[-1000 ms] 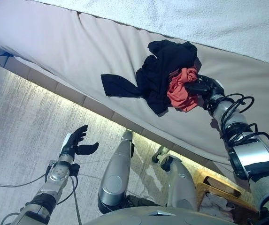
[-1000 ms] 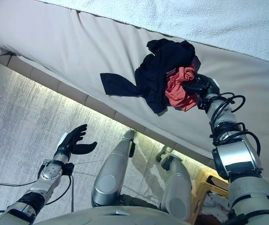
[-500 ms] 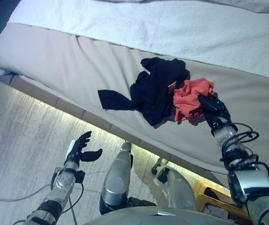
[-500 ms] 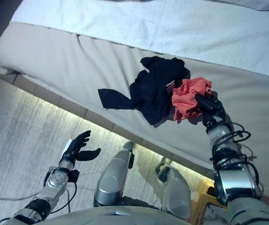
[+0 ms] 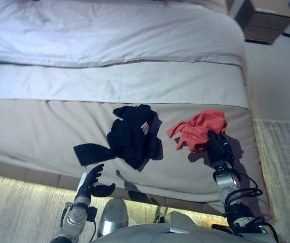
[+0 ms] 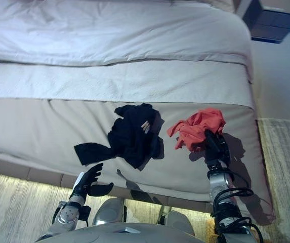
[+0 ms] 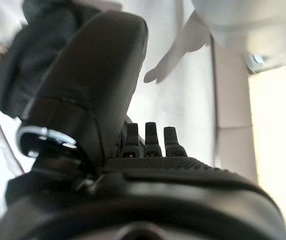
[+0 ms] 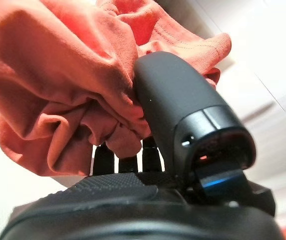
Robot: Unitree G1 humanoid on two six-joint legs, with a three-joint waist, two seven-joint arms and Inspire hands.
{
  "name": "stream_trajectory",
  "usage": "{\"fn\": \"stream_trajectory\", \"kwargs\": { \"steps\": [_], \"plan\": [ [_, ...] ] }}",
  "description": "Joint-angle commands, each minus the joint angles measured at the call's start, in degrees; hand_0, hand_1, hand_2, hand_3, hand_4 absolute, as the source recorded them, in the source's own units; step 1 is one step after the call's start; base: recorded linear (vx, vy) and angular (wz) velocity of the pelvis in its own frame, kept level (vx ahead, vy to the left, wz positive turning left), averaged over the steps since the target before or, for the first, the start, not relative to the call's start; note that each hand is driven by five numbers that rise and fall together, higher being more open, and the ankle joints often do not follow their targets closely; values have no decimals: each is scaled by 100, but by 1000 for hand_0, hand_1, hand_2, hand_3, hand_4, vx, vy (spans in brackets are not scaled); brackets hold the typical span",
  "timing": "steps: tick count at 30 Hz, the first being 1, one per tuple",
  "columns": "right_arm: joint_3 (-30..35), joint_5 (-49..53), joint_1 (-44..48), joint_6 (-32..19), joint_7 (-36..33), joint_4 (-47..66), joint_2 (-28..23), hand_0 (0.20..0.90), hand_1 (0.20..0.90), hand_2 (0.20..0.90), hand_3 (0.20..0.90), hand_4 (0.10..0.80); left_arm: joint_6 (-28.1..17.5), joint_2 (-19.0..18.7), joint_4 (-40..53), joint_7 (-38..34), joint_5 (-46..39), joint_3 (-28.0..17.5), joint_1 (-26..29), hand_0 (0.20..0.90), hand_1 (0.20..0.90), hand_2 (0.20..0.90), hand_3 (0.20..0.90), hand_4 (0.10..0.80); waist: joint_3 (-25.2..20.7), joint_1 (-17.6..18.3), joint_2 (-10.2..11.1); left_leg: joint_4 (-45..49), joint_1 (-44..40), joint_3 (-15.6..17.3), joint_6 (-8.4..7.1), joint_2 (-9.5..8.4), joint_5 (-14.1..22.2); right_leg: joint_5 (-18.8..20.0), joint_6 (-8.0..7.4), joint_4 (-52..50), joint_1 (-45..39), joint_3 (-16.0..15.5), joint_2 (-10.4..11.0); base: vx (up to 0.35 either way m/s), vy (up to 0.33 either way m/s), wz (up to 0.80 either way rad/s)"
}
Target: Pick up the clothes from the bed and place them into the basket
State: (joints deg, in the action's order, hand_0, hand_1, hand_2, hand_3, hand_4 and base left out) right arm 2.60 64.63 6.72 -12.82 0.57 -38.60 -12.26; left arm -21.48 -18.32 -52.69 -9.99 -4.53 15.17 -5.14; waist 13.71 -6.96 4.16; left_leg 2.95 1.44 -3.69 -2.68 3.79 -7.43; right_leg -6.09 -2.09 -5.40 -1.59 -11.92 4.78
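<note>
A crumpled orange-red garment (image 5: 198, 130) hangs bunched above the beige cover of the bed (image 5: 43, 126), toward four o'clock of the mattress. The right robot hand (image 5: 216, 148) has its thumb and fingers curled into the garment's folds, gripping it. At nine o'clock from it, apart, a black garment (image 5: 129, 136) sprawls in a loose heap with one flat piece trailing toward eight o'clock. The left robot hand (image 5: 90, 183) hangs off the bed's near edge, fingers relaxed, empty.

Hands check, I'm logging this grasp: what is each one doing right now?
Left hand: open, holding nothing, by the bed edge.
Right hand: shut on the red garment above the bed.
</note>
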Motion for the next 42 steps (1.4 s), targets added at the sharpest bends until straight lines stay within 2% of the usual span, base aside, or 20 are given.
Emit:
{"fn": "stream_trajectory", "kwargs": {
  "steps": [1,5,6,9,13,14,17,18,19,21,24,26,29,33,34,36,37,39,40,42],
  "plan": [
    [-122,116,-30,-632,204,888,-162,300,300,300,200,100,-280,132,-61,-11,83,-129,-255,900,900,900,900,800,-425,-130,-212,558,136,-864,237,-653,1023,547,-108,226,-116,766,-18,-67,222,-165],
    [41,206,-180,-844,-31,963,-101,300,300,300,200,100,-160,36,-69,236,382,46,-53,900,900,900,900,800,-596,120,-295,100,-220,-557,296,-623,1065,728,-358,287,-52,895,174,-65,263,-103],
    [131,209,-328,-933,-77,981,-61,300,300,300,200,100,-9,-78,51,307,388,144,119,900,900,900,900,800,-613,300,-334,-61,-345,-434,377,-634,1116,865,-551,266,96,1002,365,-85,254,-22],
    [311,275,-433,-1026,-361,842,-37,300,300,300,200,100,160,-228,-63,320,333,279,351,900,900,900,900,800,-582,504,-321,-235,-501,-181,424,-668,1202,1511,-875,274,432,992,784,-94,186,-63],
    [362,310,-316,-883,-748,531,-34,300,300,300,200,100,271,-281,-178,161,156,159,263,900,900,900,900,800,-598,258,-350,-354,-616,513,394,-650,1210,1874,-928,-144,722,-378,1130,-211,119,-109],
    [343,321,-266,-946,-859,461,5,300,300,300,200,100,258,-282,-193,200,173,130,250,900,900,900,900,800,-595,191,-397,-347,-609,659,418,-606,1198,1839,-877,-391,764,-511,1162,-274,114,-158],
    [288,294,-156,-1131,-1000,222,66,300,300,300,200,100,221,-263,-333,192,109,230,370,900,900,900,900,800,-642,15,-546,-306,-415,997,548,-479,1068,1268,-621,-1066,498,-769,1079,-263,76,-106],
    [289,297,-147,-1140,-1008,211,66,300,300,300,200,100,222,-259,-342,190,106,235,383,900,900,900,900,800,-651,6,-547,-299,-382,1012,552,-476,1043,1272,-601,-1065,496,-785,1073,-248,37,-69],
    [263,355,-79,-1190,-1005,27,85,300,300,300,200,100,255,-214,-468,145,61,262,448,900,900,900,900,800,-719,-110,-570,-271,-285,1224,586,-428,1010,1129,-522,-1255,257,-1065,1110,-208,1,-67],
    [233,265,-13,-1230,-992,-159,136,300,300,300,200,100,266,-177,-587,79,108,266,481,900,900,900,900,800,-753,-209,-531,-290,-281,1454,591,-403,1029,1053,-548,-1278,38,-1280,1185,-160,-31,-65],
    [106,-196,58,-1139,-1189,-294,215,300,300,300,200,100,319,-149,-666,37,106,234,470,900,900,900,900,800,-803,-356,-385,-365,-269,1871,516,-323,924,845,-563,-764,-441,-1686,1022,-115,-154,-82],
    [-22,-785,77,-1029,-1344,-396,184,300,300,300,200,100,335,-118,-660,9,140,167,443,900,900,900,900,800,-816,-390,-285,-432,-340,2028,299,-224,896,591,-605,134,-759,-1623,699,-115,-265,-128],
    [-204,-1191,115,-891,-1517,-360,-18,300,300,300,200,100,224,-80,-570,41,263,148,475,900,900,900,900,800,-774,-313,-197,-339,-156,2287,181,-63,660,769,-502,637,-663,-1482,489,-195,-215,-97],
    [-179,-1080,149,-731,-1459,-484,-259,300,300,300,200,100,135,-37,-544,97,321,158,512,900,900,900,900,800,-759,-194,-140,-182,-84,2249,49,73,631,801,-398,693,-531,-1324,381,-81,-140,-59],
    [-165,-1068,167,-665,-1434,-575,-320,300,300,300,200,100,76,-1,-562,120,306,140,501,900,900,900,900,800,-718,-149,-113,83,-74,2149,-20,147,706,774,-313,648,-491,-1275,357,-13,-64,-8],
    [-168,-1111,184,-670,-1456,-637,-354,300,300,300,200,100,30,25,-594,129,325,137,486,900,900,900,900,800,-675,-150,-81,344,5,1989,-61,156,769,781,-262,654,-506,-1192,349,31,-52,-10],
    [-211,-1204,228,-530,-1517,-686,-418,300,300,300,200,100,4,60,-633,108,247,137,437,900,900,900,900,800,-588,-279,-67,586,239,1344,-110,-40,762,844,-263,731,-595,-920,338,73,-15,-16],
    [-327,-1181,372,-409,-1591,-763,-500,300,300,300,200,100,-126,109,-632,107,201,145,349,900,900,900,900,800,-556,-505,-156,229,375,512,-58,-323,549,863,-313,769,-588,-588,303,45,27,-66],
    [-374,-1254,494,-384,-1597,-897,-514,300,300,300,200,100,-119,102,-629,122,222,162,331,900,900,900,900,800,-558,-542,-206,170,345,351,-5,-379,570,833,-286,699,-497,-544,298,46,60,-105],
    [-409,-1232,668,-382,-1686,-1140,-562,300,300,300,200,100,-46,96,-656,111,283,232,347,900,900,900,900,800,-627,-552,-322,-161,49,303,44,-377,538,771,-277,584,-426,-534,295,88,96,-102]
  ]
}}
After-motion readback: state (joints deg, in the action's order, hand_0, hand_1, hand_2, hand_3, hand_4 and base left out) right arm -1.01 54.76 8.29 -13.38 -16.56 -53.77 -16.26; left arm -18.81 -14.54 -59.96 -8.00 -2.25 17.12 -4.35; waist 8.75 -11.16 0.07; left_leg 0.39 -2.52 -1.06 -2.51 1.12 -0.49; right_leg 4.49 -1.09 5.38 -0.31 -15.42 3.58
